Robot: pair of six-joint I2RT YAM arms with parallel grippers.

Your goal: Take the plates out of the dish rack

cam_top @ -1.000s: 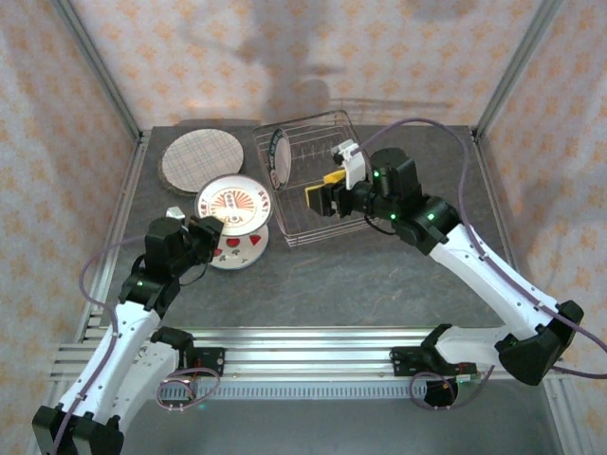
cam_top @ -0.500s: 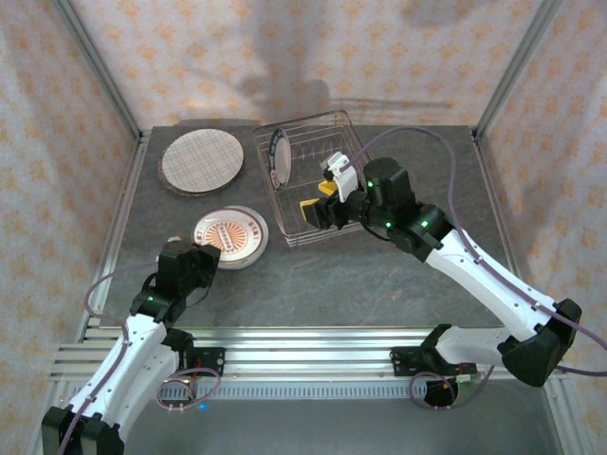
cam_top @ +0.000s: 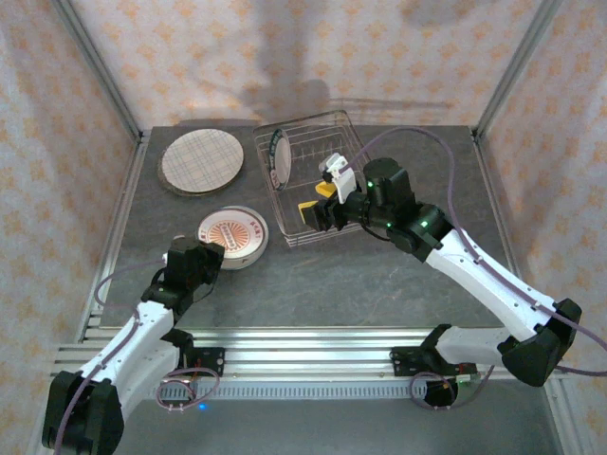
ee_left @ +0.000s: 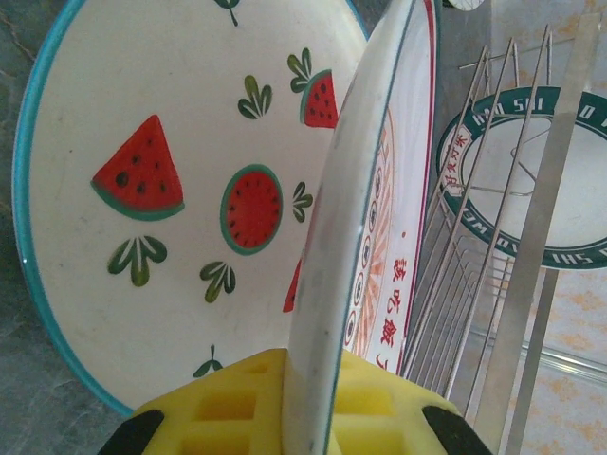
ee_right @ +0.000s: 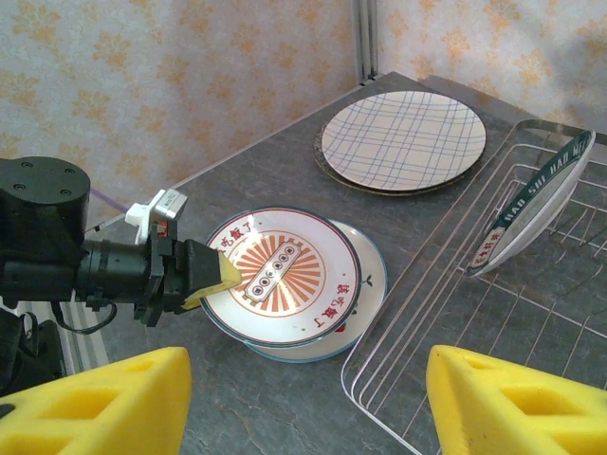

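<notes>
Two arms extended: left gripper (cam_top: 211, 254) pinches the sunburst plate (cam_top: 232, 232), right gripper (cam_top: 316, 201) gapes, seemingly above the dish rack (cam_top: 313, 142)

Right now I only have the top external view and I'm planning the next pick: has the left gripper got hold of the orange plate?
Observer: Yes, the left wrist view shows the left gripper shut on the rim of the orange plate.
Operator: What lies under it?
Observer: A plate printed with watermelons.
Operator: And the right gripper?
Observer: Open, nothing between its yellow pads.
</notes>
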